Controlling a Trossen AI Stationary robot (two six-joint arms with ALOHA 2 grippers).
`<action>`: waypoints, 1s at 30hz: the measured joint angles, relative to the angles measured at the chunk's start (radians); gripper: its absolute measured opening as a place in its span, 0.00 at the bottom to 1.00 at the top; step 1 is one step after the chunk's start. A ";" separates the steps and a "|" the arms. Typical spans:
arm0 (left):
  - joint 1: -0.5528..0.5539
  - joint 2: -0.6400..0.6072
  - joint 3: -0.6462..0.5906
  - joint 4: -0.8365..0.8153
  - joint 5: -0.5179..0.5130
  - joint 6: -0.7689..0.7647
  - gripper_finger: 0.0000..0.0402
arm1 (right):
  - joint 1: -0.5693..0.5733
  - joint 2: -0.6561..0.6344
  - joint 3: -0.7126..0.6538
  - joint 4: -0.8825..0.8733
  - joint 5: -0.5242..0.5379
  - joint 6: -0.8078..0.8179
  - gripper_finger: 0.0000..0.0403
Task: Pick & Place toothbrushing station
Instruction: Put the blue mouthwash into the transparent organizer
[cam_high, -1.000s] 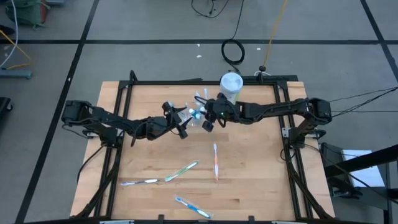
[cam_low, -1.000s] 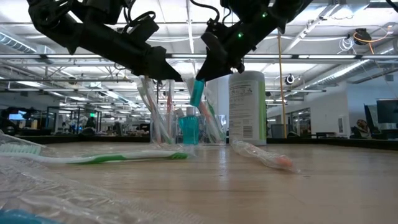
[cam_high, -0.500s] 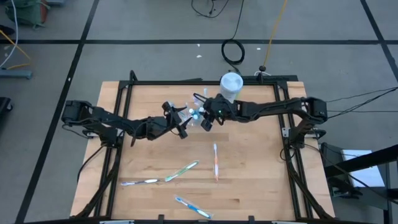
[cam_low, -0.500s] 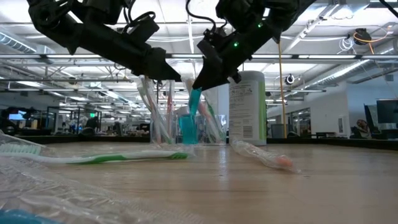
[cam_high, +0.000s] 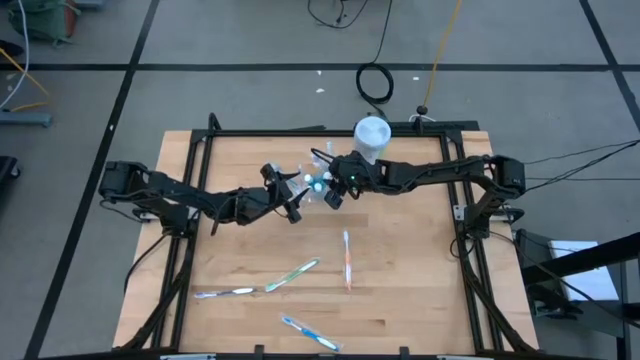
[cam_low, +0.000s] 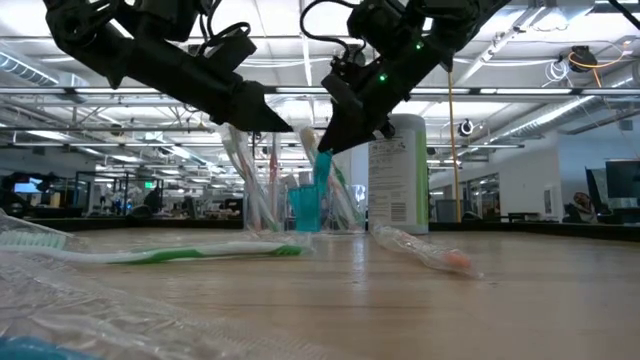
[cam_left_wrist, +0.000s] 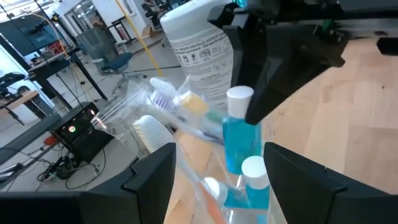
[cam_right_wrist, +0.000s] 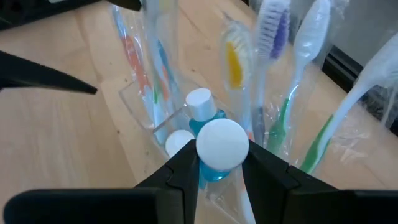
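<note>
1. The right gripper (cam_right_wrist: 214, 168) is clenching its fingers on a small bottle of blue mouthwash by its white cap, just above the clear cup (cam_low: 305, 210).
2. The left gripper (cam_left_wrist: 217, 168) is hovering beside the cup, fingers spread wide, holding nothing.
3. Toothbrushes (cam_right_wrist: 273, 74) are standing in the cup; a white canister (cam_low: 397, 172) is standing just behind.
4. More toothbrushes (cam_high: 347, 258) are lying on the table (cam_high: 420, 290).
</note>
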 joint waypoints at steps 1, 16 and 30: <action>0.000 0.000 0.000 -0.004 -0.001 0.000 0.62 | 0.000 0.000 0.000 -0.007 0.002 0.000 0.24; -0.002 0.000 0.000 -0.011 -0.128 0.042 0.62 | 0.000 0.000 -0.025 -0.020 -0.027 0.044 0.24; -0.002 0.000 0.000 -0.010 -0.129 0.043 0.62 | -0.023 0.001 -0.206 0.291 -0.029 0.004 0.28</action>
